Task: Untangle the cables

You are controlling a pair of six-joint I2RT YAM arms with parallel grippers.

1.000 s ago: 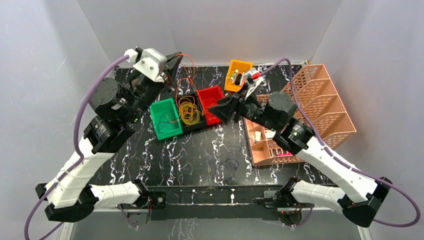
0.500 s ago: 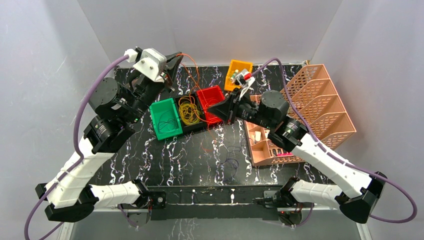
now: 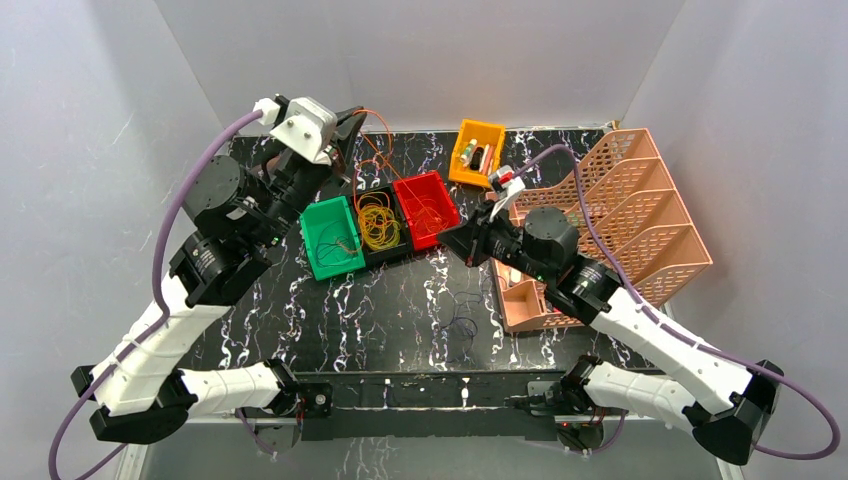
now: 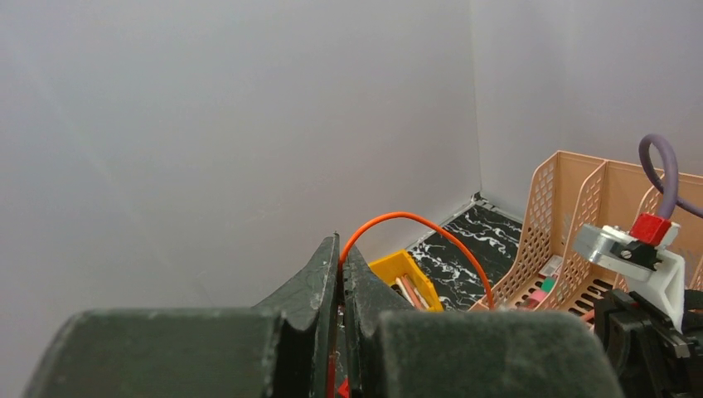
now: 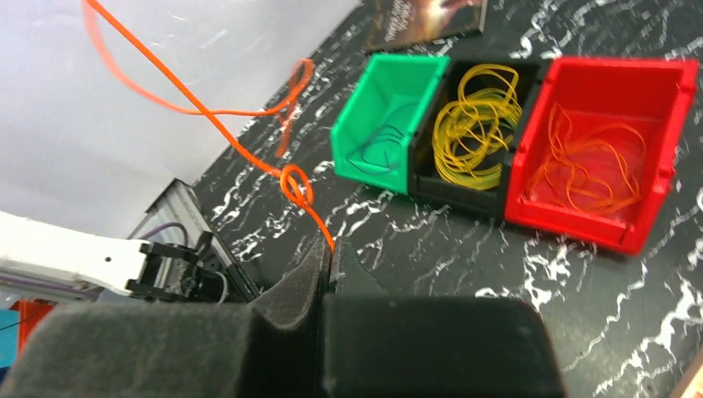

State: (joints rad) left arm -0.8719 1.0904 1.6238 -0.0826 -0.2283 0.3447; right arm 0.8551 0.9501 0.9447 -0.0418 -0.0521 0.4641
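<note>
Orange cable (image 5: 294, 184), knotted, pinched in L jaws & R jaws.

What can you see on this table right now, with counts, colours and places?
Green bin: one, mid-table, dark cable inside.
Black bin: one, beside it, yellow cables inside.
Red bin: one, next along, orange loops inside.
Small bin: one, orange-yellow, far edge.
Organizer: one, salmon pink, right side.
Loose cables: few, dark, before the bins.
Orange cable: one, stretched between grippers.
Left gripper, right gripper: black, both shut on it.
</note>
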